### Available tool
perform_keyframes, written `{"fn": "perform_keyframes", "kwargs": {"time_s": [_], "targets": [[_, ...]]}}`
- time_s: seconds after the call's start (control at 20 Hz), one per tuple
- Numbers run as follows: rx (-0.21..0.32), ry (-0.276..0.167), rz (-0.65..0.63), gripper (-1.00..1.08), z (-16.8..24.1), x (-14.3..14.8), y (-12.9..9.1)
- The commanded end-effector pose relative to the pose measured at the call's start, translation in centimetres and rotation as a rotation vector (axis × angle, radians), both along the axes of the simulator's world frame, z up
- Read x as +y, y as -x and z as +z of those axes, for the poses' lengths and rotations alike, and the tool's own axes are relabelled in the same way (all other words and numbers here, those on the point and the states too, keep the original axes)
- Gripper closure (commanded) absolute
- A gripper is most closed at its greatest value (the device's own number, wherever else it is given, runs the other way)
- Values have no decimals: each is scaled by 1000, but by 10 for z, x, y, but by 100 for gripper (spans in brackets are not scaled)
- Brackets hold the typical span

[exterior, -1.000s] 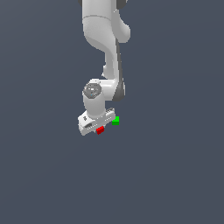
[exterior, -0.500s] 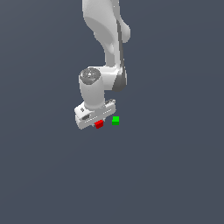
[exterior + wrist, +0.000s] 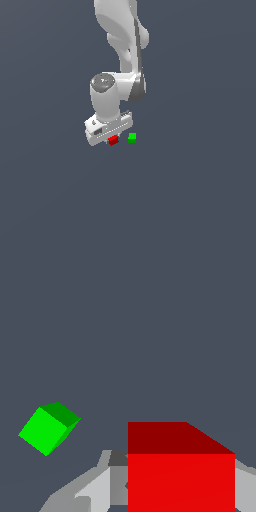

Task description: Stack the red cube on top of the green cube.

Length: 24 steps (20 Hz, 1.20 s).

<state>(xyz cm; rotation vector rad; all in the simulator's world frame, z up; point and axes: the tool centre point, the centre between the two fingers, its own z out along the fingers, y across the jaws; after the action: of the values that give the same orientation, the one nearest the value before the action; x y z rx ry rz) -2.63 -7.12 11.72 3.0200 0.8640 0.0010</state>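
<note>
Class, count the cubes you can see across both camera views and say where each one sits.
2. The red cube sits between the fingers of the gripper; the green cube lies apart, toward the exterior view's right. None seem hidden.

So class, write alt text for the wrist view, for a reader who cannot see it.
A small bright red plain cube fills the near foreground between the grey fingers of the robot's hand. A small bright green plain cube sits apart from it on a plain dark grey surface.
</note>
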Motion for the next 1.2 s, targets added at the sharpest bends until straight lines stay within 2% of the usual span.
{"fn": "perform_keyframes", "kwargs": {"time_s": [0.0,0.3,0.8,1.15], "targets": [[0,0,1,108,-2,3,2],[0,0,1,108,-13,23,17],[0,-1,1,108,-46,79,58],[1,-1,0,108,-56,95,69]]}}
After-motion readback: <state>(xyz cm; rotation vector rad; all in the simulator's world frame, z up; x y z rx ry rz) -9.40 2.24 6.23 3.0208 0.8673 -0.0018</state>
